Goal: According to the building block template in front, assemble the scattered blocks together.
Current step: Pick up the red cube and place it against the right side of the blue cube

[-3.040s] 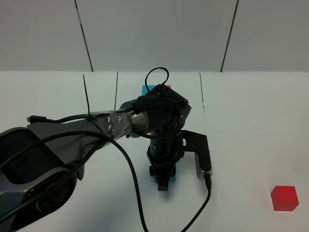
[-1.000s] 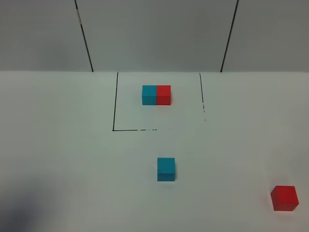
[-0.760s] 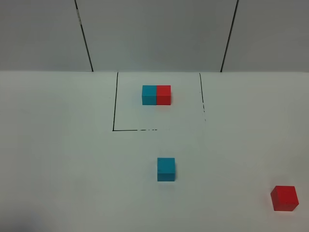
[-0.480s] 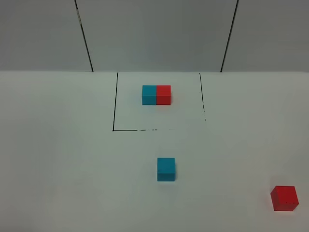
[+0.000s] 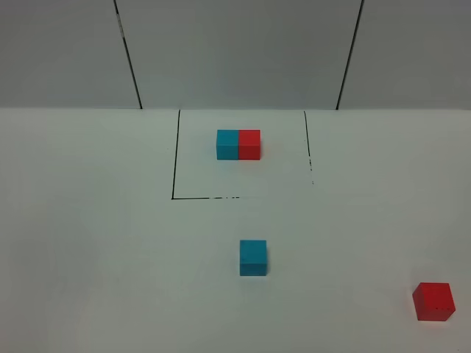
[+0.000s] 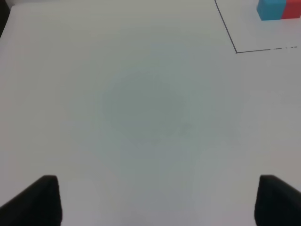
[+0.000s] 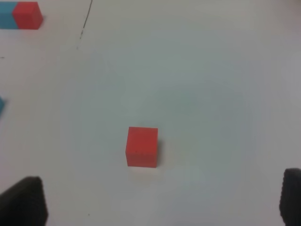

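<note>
The template (image 5: 238, 144), a cyan and red joined bar, sits inside the black-lined square at the back; it also shows in the left wrist view (image 6: 278, 9) and the right wrist view (image 7: 21, 15). The loose cyan cube (image 5: 253, 257) stands alone in front of the square. The loose red cube (image 5: 433, 301) stands at the front right. In the right wrist view the red cube (image 7: 142, 146) lies ahead of my open, empty right gripper (image 7: 157, 202). My left gripper (image 6: 160, 207) is open and empty over bare table. Neither gripper shows in the exterior view.
The white table (image 5: 103, 243) carries a black-lined square outline (image 5: 175, 165) around the template. A panelled grey wall (image 5: 235, 51) stands behind the table.
Three seconds ago the left arm hung over the cyan cube; it has since pulled back out of the exterior view, leaving the cube on the table. Nothing has moved in the last second.
</note>
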{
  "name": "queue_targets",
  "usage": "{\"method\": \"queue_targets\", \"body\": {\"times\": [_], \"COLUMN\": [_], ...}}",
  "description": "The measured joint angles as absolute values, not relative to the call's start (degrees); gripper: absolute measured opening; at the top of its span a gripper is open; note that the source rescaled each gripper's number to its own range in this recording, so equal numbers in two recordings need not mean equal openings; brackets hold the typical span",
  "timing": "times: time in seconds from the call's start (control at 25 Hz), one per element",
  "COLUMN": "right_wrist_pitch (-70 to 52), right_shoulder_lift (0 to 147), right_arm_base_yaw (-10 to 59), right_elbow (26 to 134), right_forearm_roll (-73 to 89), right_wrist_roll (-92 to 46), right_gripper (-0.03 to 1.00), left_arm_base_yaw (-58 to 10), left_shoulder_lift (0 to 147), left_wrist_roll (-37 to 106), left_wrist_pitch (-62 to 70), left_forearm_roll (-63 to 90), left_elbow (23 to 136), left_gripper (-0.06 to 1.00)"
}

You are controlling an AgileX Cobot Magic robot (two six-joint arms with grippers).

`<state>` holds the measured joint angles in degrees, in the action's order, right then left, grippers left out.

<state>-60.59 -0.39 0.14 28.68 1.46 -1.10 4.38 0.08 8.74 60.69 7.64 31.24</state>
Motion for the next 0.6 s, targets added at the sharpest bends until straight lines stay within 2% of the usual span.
{"method": "queue_targets", "body": {"times": [0.2,0.6], "right_wrist_pitch": [-60.59,-60.59], "right_shoulder_lift": [-0.39,-0.39], "right_arm_base_yaw": [0.14,0.14], "right_elbow": [28.68,28.68], "right_forearm_roll": [1.46,1.46], "right_wrist_roll": [-1.1,-1.1], "right_gripper": [1.0,1.0], "left_arm_base_yaw": [4.38,4.38], "left_shoulder_lift": [-0.44,-0.45], "left_wrist_roll": [8.45,6.16], "left_wrist_pitch": [61.42,61.32], "left_forearm_roll": [7.64,7.18], "left_elbow": [29.14,29.03], "left_gripper": [0.81,0.81]}}
